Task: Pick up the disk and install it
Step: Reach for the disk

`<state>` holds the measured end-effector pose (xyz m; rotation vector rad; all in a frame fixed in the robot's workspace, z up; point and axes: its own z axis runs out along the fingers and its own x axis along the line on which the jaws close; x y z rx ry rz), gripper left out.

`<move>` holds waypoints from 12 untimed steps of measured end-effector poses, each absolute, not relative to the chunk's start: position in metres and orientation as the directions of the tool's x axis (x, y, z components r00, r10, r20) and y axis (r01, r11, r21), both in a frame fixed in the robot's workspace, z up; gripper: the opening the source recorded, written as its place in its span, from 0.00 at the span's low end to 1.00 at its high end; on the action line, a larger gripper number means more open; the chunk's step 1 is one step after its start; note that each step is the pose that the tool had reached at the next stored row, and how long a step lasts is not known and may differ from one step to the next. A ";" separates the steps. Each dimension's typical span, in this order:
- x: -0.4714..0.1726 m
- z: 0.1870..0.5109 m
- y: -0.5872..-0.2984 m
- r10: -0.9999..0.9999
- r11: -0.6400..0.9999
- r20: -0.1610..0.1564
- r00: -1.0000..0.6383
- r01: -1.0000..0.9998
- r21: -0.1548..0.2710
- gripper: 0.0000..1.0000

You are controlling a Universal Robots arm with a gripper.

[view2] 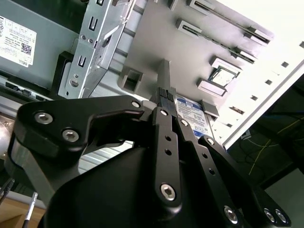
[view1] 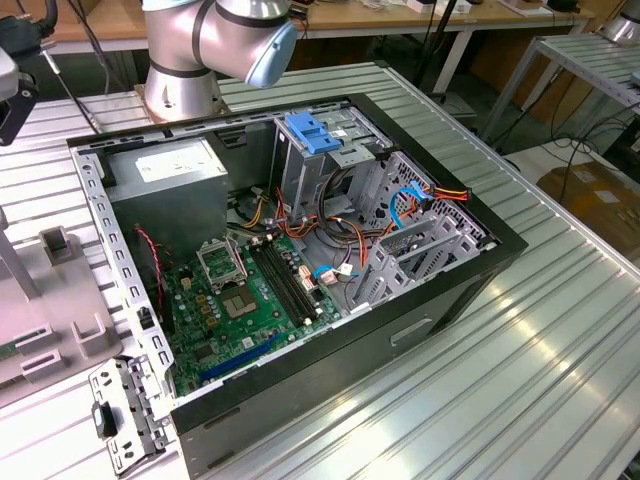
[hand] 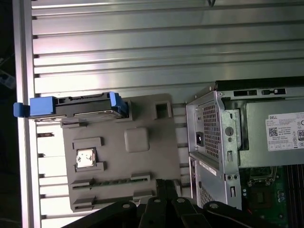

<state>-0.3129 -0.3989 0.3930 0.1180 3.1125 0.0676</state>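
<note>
Here, the exterior view shows the open computer case (view1: 300,392) on the table (view1: 520,380), the second wrist view the empty, closed gripper (view2: 164,93) near the disk (view2: 192,114), the first wrist view that disk standing on edge in a grey tray (hand: 137,171).

The disk (hand: 76,107), silver in its blue carrier, stands on edge in the grey holder (hand: 142,161), ahead of me and to the left.
</note>
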 end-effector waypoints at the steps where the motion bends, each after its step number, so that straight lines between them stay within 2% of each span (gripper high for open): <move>1: -0.314 0.393 -0.399 0.076 0.996 -0.024 -0.997 0.075 0.044 0.11; 12: -0.326 0.393 -0.399 0.076 0.996 -0.024 -0.997 0.075 0.044 0.11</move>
